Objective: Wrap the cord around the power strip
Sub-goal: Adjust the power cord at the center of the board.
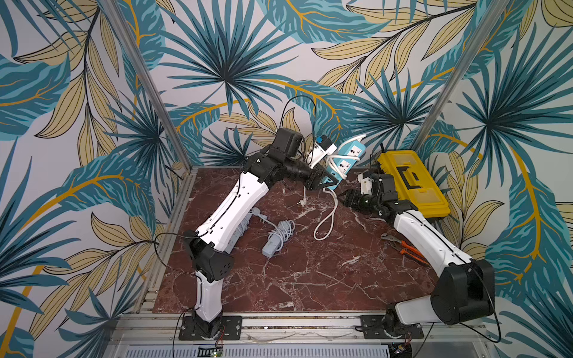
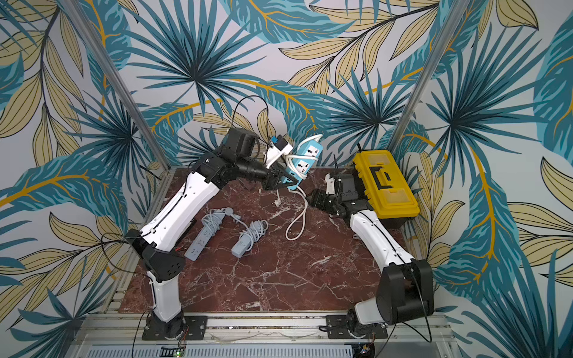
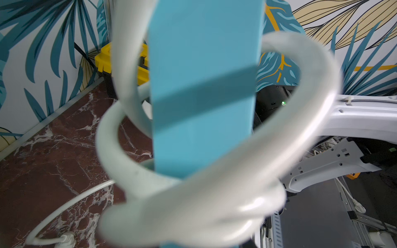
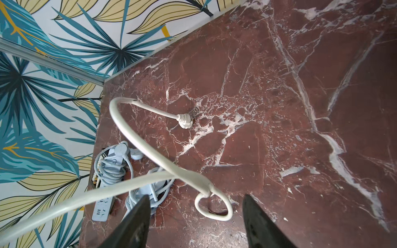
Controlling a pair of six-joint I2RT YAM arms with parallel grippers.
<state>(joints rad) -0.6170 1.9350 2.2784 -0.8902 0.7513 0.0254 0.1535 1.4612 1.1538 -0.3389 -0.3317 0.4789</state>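
My left gripper (image 1: 327,183) (image 2: 279,183) is shut on the lower end of the blue power strip (image 1: 350,155) (image 2: 305,155) (image 3: 204,64), holding it tilted above the back of the table. Loose loops of the white cord (image 1: 325,223) (image 2: 297,223) (image 3: 311,96) (image 4: 133,133) circle the strip. The remainder hangs down to a loop on the marble. Its plug (image 1: 302,201) (image 4: 184,121) lies on the table. In the left wrist view the blurred cord hides the jaws. My right gripper (image 1: 342,196) (image 2: 310,195) (image 4: 196,196) stands open beside the hanging cord, gripping nothing.
A yellow toolbox (image 1: 412,183) (image 2: 384,183) sits at the back right, behind my right arm. Two grey power strips wound with their cords (image 2: 248,238) (image 2: 204,232) lie on the left part of the table. Orange-handled pliers (image 1: 403,246) lie near the right arm.
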